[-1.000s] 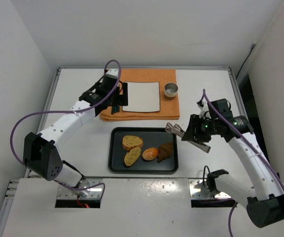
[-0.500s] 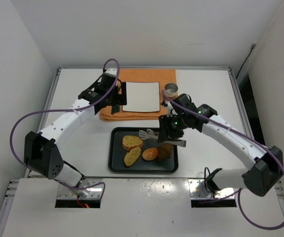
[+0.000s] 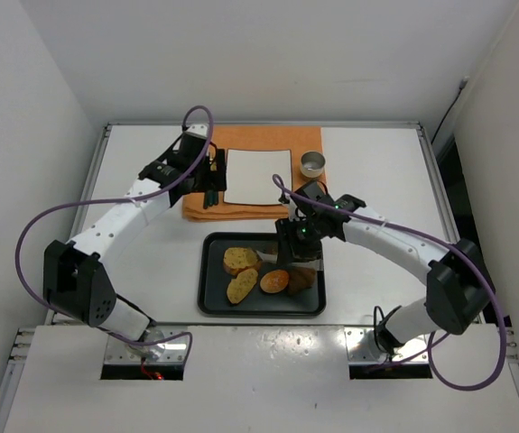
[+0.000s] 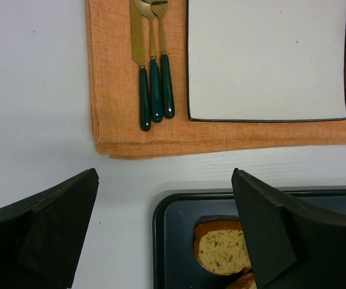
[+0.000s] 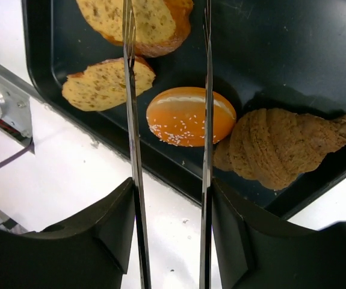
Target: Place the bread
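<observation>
A black tray holds two bread slices, a sesame bun and a brown croissant. My right gripper is over the tray and shut on metal tongs. The tong arms stand open behind the bun, with the croissant just to the right of it. My left gripper is open and empty over the orange mat's left edge, above the tray's corner. A white square plate lies bare on the mat.
An orange cloth mat lies at the back centre. On it are green-handled cutlery left of the plate and a small metal cup on its right. White walls close in on both sides.
My right arm has swung left from beside the tray to over it, carrying the tongs down. My left gripper has shifted slightly back and left.
</observation>
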You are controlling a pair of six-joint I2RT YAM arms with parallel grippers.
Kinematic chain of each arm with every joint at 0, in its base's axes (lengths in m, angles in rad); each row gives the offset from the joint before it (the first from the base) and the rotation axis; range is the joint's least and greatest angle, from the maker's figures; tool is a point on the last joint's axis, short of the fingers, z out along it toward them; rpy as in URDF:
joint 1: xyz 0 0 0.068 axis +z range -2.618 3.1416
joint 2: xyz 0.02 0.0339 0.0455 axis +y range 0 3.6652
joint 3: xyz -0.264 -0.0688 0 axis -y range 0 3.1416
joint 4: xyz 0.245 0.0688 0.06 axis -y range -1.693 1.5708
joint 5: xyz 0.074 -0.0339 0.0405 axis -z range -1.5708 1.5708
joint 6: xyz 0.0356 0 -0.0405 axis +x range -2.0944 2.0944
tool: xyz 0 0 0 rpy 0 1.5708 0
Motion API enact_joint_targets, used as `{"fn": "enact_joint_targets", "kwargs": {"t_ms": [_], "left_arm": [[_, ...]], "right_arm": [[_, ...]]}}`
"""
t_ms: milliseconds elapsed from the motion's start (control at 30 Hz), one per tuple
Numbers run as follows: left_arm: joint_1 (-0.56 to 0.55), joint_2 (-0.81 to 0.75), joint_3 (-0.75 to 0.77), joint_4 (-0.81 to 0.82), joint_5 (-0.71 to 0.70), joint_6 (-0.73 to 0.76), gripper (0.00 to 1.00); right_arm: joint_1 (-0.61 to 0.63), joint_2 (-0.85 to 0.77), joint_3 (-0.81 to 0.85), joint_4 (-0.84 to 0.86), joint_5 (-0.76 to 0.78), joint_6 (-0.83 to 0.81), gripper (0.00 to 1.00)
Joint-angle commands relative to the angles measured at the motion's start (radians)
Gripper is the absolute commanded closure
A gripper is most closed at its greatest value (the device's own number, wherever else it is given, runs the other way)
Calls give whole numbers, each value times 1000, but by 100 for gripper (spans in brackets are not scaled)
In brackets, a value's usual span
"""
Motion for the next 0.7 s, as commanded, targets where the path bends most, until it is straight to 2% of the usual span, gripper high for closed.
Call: {"fn": "enact_joint_targets", "kwargs": {"t_ms": [0,233,333,367,400,433,667], "left_arm": [[20,-20,33,3,1,-11,1],[20,-20,24,3,31,-20,1],[20,-20,24,3,31,-20,1],[20,-20,24,3,31,-20,1],[20,-20,24,3,21,-20,1],[20,-20,24,3,21,-10,1],[29,-20,42,3,68,4,1]], "right_arm": [[18,5,-7,46,-14,2,50],[45,24,-7,46,-57,-30,50],[46,33,28,23,-57,-52,60],[46,33,43,11,-48,-52,67],[46,33,53,0,-36,-52,70],[46,33,66,-14,-18,-61,78],[36,13,149,-73,90,-70,88]]}}
